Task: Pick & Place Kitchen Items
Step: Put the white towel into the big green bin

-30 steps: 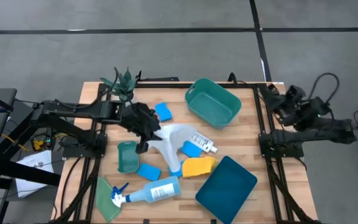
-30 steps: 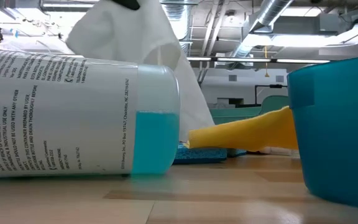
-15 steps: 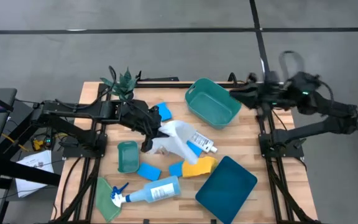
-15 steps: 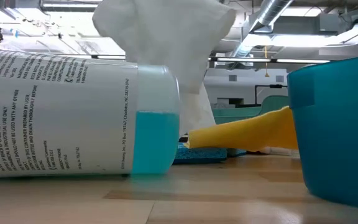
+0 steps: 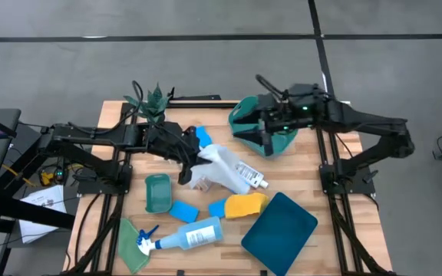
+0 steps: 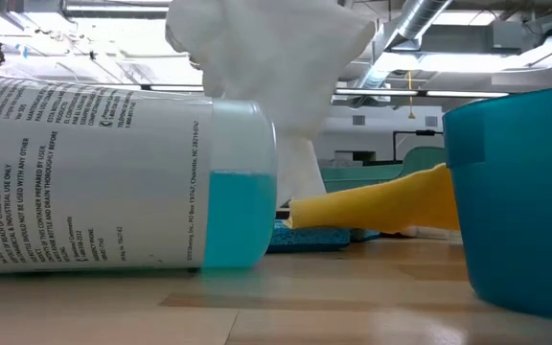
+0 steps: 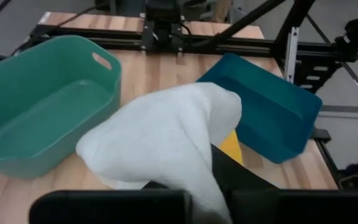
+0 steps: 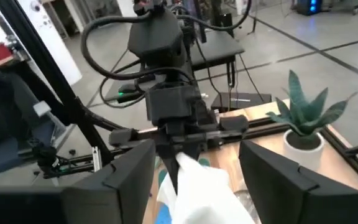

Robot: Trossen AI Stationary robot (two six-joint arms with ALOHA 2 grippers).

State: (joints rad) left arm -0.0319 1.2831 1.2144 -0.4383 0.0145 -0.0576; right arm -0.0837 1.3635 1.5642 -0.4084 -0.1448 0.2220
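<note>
Swinging in, the right gripper, fingers spread, now hovers over the teal tub; the left gripper pinches the white cloth beside it, holding it up.

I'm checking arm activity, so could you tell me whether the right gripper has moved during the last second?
Yes. The right gripper has swung from the table's right edge leftward, over the teal tub.

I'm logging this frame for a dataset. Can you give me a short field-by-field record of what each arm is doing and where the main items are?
left gripper: jaws shut on the white cloth, lifted above the table
right gripper: open, over the teal tub
spray bottle: lying on its side at the front edge
yellow cloth: beside the dark blue bin
potted plant: back left corner
</note>
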